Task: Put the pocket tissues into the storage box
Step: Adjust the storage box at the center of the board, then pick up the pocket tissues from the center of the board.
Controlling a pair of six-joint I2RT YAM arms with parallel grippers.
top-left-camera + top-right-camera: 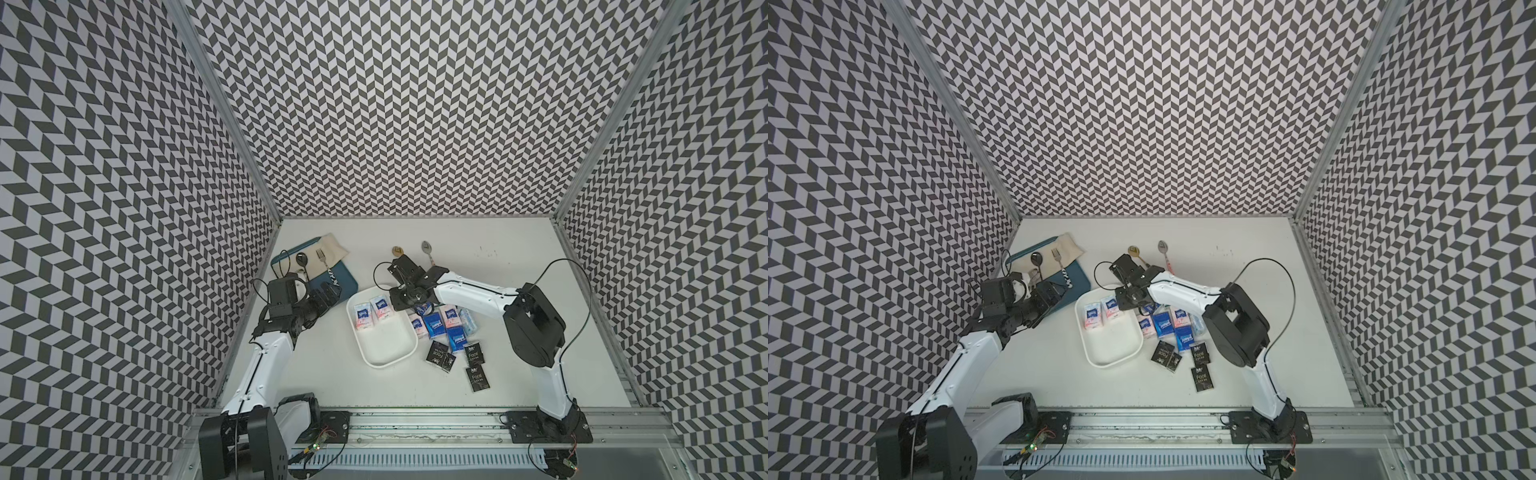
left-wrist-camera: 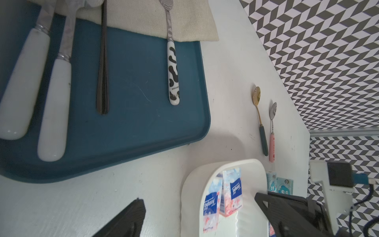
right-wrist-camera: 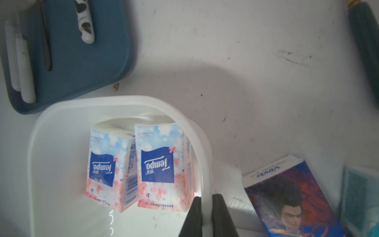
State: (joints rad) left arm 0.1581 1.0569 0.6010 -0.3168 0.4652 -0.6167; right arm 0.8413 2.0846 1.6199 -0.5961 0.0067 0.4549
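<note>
Storage box [image 1: 390, 349] holding two pocket tissues [image 3: 158, 164], right fingers [image 3: 195, 215] clamped on its wall, left fingers [image 2: 127, 219] apart

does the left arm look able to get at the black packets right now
probably not easily: the black packets lie on the far side of the white box from the left gripper

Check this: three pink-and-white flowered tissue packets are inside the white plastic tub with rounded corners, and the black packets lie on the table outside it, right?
Not three: only two pink-and-white flowered tissue packets are inside the white plastic tub, as the right wrist view shows. The black packets do lie on the table outside it.
</note>
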